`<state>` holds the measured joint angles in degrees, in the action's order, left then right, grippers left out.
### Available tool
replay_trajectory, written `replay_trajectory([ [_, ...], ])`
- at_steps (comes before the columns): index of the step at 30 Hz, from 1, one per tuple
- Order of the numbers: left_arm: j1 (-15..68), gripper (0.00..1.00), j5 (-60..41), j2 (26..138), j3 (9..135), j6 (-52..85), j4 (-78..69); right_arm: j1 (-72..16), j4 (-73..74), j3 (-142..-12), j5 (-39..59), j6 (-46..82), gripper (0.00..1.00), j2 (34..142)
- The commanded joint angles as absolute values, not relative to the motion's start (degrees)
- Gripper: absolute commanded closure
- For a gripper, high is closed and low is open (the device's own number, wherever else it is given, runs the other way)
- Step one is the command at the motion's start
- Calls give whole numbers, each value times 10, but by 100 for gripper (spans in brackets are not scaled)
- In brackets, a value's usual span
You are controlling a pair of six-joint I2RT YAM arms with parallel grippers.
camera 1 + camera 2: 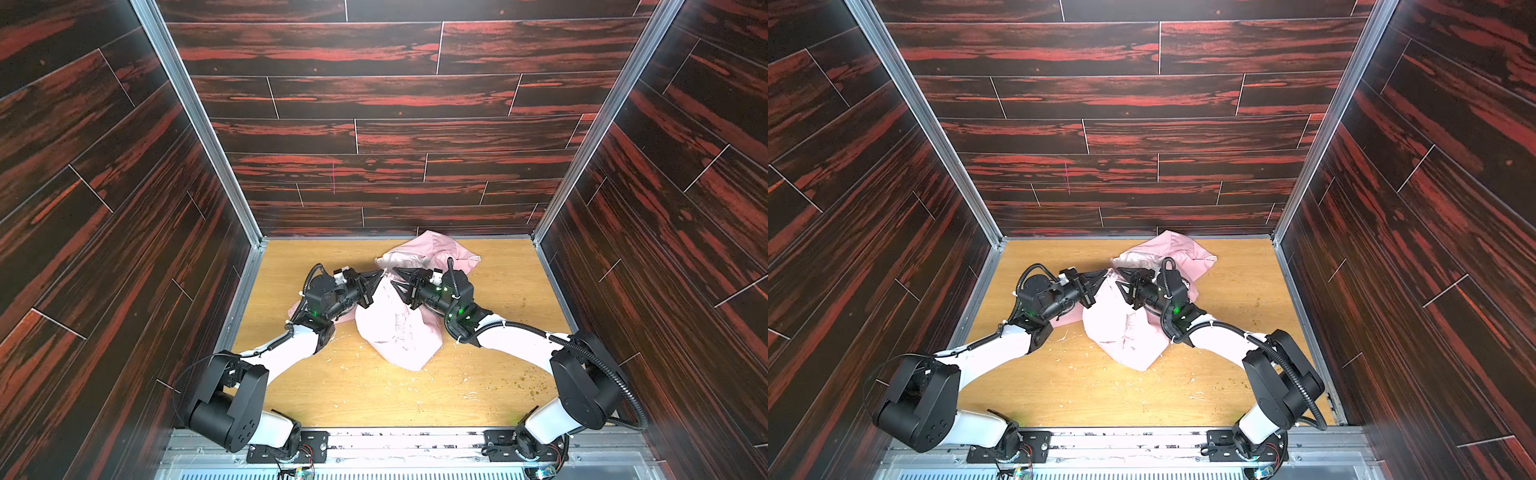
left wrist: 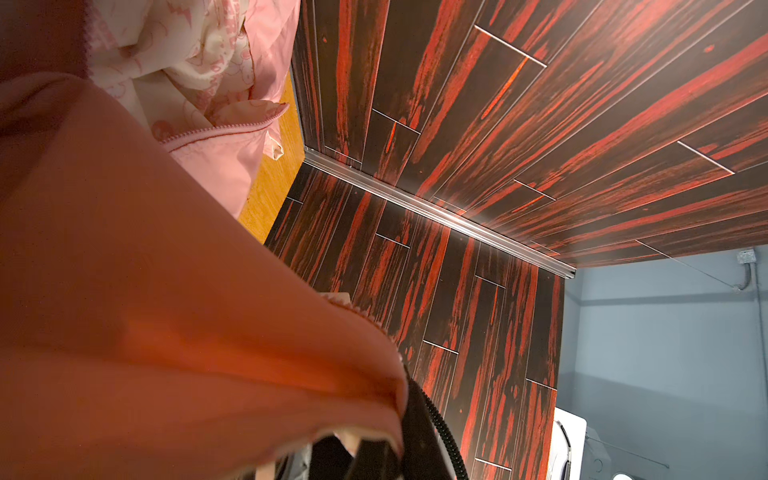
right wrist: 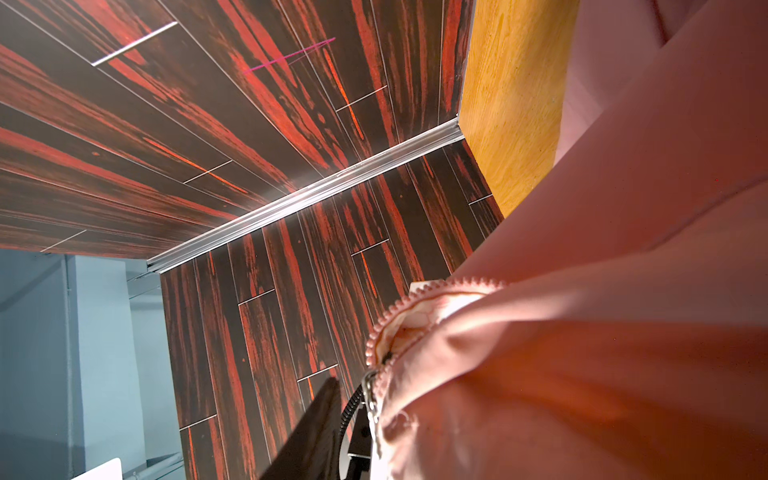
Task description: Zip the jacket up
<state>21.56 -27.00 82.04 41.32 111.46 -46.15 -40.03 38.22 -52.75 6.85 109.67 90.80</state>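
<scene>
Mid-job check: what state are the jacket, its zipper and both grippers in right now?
jacket, crumpled on the table, middle raised between the grippers.
zipper, teeth parted beyond the slider, not fully closed.
left gripper, shut on the jacket.
right gripper, at the jacket; fabric hides its jaws, cannot tell.

Arms angled inward — left fingers pinched together, right fingers facing them.

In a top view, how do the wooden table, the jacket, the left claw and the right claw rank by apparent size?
1. wooden table
2. jacket
3. left claw and right claw: they look alike, so I do not rank them.
</scene>
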Motion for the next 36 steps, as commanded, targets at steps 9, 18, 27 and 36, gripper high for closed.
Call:
replay_trajectory([
  [9, 220, 100, -272, 796, 417, 1112, -479, -396, 406, -528, 62, 1108, 59, 926],
  [18, 222, 100, -274, 799, 420, 1111, -481, -394, 411, -530, 63, 1113, 66, 934],
  [27, 227, 100, -275, 802, 421, 1113, -487, -393, 414, -548, 68, 1110, 74, 946],
  [36, 228, 100, -275, 805, 420, 1114, -486, -394, 423, -555, 71, 1105, 83, 947],
])
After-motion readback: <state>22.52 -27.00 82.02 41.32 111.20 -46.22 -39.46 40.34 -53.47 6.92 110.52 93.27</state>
